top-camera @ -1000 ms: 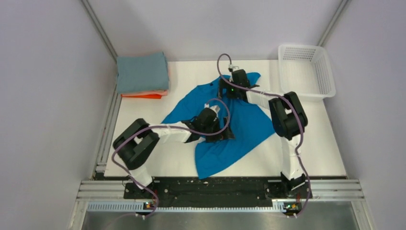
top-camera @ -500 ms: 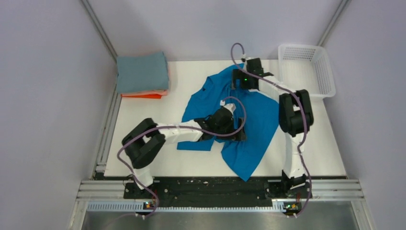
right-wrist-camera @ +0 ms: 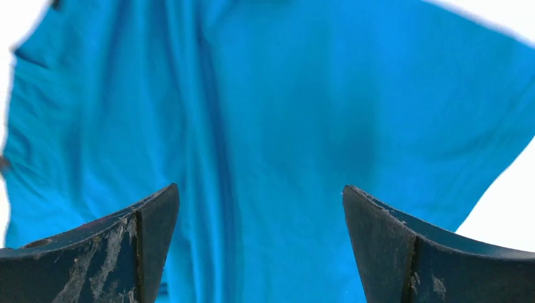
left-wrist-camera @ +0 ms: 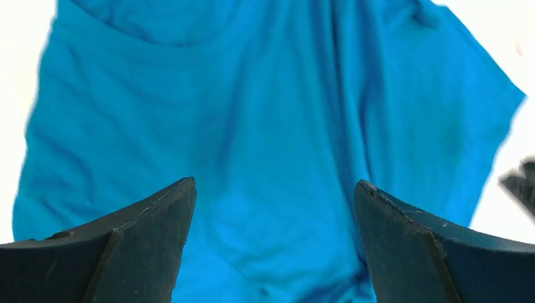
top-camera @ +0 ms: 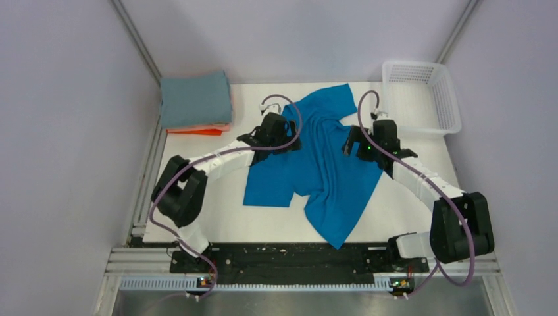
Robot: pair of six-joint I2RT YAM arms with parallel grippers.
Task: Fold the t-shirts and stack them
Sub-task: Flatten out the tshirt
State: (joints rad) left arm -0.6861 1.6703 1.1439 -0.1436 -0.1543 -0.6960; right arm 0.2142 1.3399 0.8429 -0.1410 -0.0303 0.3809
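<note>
A bright blue t-shirt [top-camera: 322,164] lies unfolded and wrinkled across the middle of the table, with long creases down its body. My left gripper [top-camera: 283,133] hovers over its upper left edge, open and holding nothing. My right gripper [top-camera: 350,142] is over its upper right side, also open and empty. In the left wrist view the blue t-shirt [left-wrist-camera: 271,113] fills the space beneath the spread gripper [left-wrist-camera: 274,189]. The right wrist view shows the blue t-shirt [right-wrist-camera: 284,107] under the wide-open gripper [right-wrist-camera: 260,192]. A stack of folded t-shirts [top-camera: 196,99] sits at the back left, grey-blue on top, pink and orange below.
A white mesh basket [top-camera: 431,118] stands at the back right corner. The table's white surface [top-camera: 217,217] shows to the left of and in front of the shirt. Metal rails run along the left and near edges.
The left gripper has moved from the shirt's middle to its upper left edge. The right gripper has come nearer, to the shirt's right side. The shirt has shifted right and now lies spread out.
</note>
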